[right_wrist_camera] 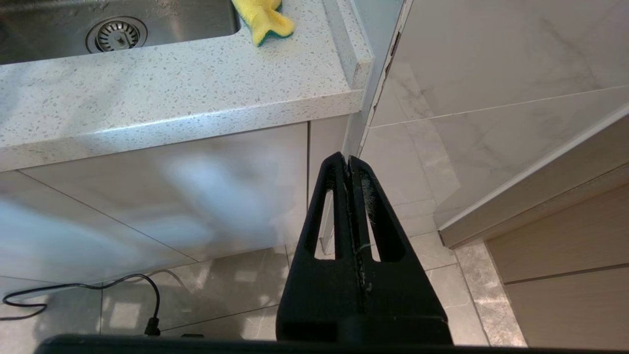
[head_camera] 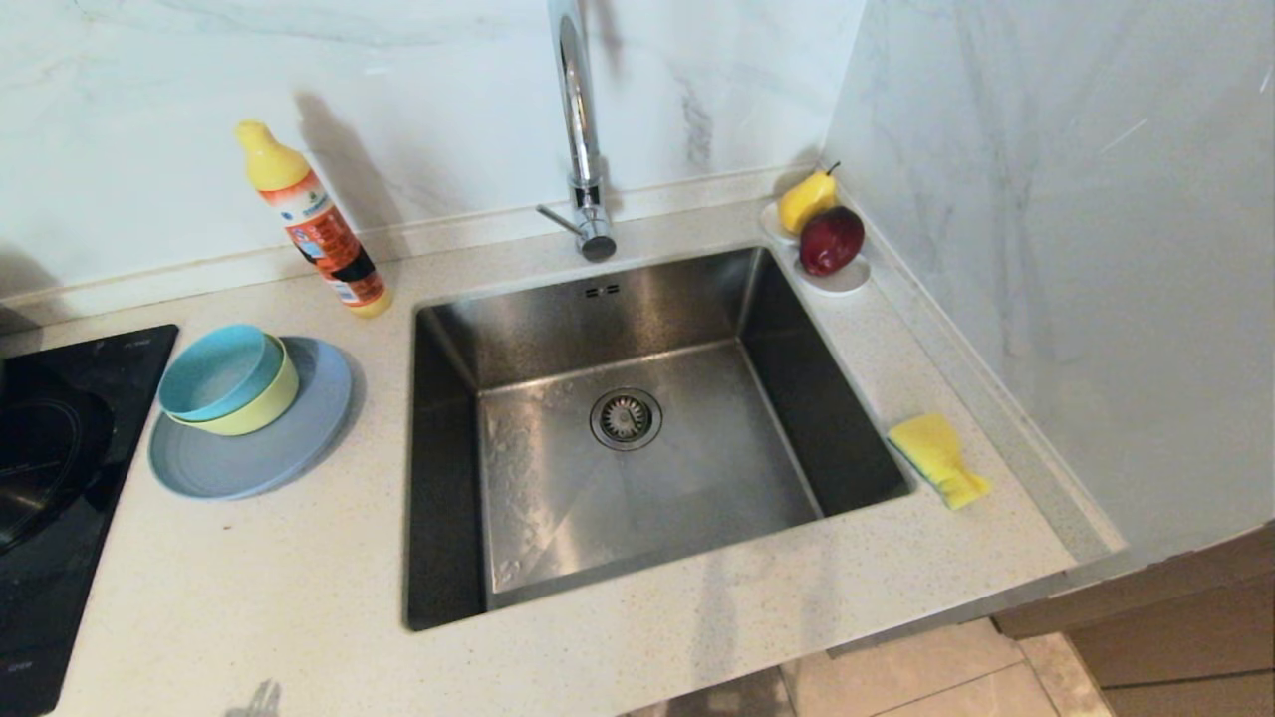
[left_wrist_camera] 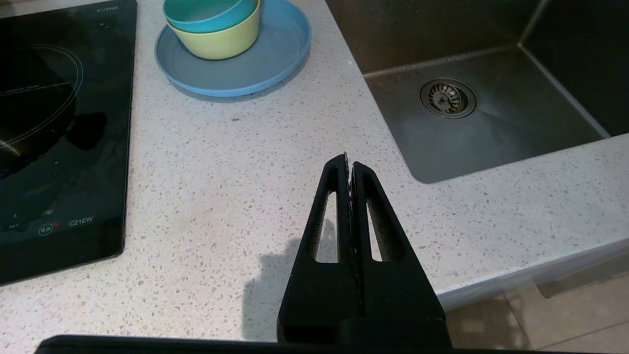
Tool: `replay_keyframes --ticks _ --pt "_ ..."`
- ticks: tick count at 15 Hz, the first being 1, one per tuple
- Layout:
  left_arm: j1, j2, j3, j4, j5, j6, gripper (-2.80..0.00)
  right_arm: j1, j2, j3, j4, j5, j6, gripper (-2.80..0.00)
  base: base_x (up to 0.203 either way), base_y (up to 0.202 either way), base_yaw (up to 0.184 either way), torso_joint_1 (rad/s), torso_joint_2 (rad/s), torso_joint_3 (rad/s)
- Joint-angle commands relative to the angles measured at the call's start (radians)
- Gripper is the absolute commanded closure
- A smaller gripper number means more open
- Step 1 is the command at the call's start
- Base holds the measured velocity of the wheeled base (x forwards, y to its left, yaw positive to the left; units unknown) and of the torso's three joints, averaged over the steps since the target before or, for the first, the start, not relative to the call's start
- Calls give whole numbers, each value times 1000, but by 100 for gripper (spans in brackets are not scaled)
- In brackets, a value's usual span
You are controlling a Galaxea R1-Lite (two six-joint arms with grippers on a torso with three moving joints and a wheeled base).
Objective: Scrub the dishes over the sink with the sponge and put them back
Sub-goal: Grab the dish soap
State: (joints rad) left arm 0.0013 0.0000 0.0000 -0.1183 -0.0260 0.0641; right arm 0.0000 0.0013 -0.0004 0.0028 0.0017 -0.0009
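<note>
I look down at my steel sink [head_camera: 647, 438] with its round drain [head_camera: 626, 418] and tall tap [head_camera: 581, 129]. On my left, a blue bowl [head_camera: 214, 370] sits inside a yellow bowl [head_camera: 261, 410] on a grey-blue plate [head_camera: 289, 453]. A soap bottle [head_camera: 314, 224] stands behind them. My sponge [head_camera: 938, 458] lies right of the sink. A pear [head_camera: 805, 202] and red fruit [head_camera: 830, 240] sit on a white dish [head_camera: 847, 281].

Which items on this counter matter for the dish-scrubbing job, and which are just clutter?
Job: teal bowl nested in yellow bowl, both on the plate; sponge on the counter right of the sink; faucet.

Clutter: detergent bottle, fruit dish with pear and plum, cooktop.
</note>
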Motion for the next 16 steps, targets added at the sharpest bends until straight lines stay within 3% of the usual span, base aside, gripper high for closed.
replay_keyframes --ticks 1,13,16 --pt "0 0 40 -1 0 2 0 0 0 0 0 0 -1 0 0 0 0 0 0 0" --pt "0 2 40 1 3 8 0 0 0 -1 0 1 -1 0 0 0 0 0 0 0" --pt "0 2 40 -3 34 -6 0 0 0 -1 0 0 -1 0 0 0 0 0 0 0"
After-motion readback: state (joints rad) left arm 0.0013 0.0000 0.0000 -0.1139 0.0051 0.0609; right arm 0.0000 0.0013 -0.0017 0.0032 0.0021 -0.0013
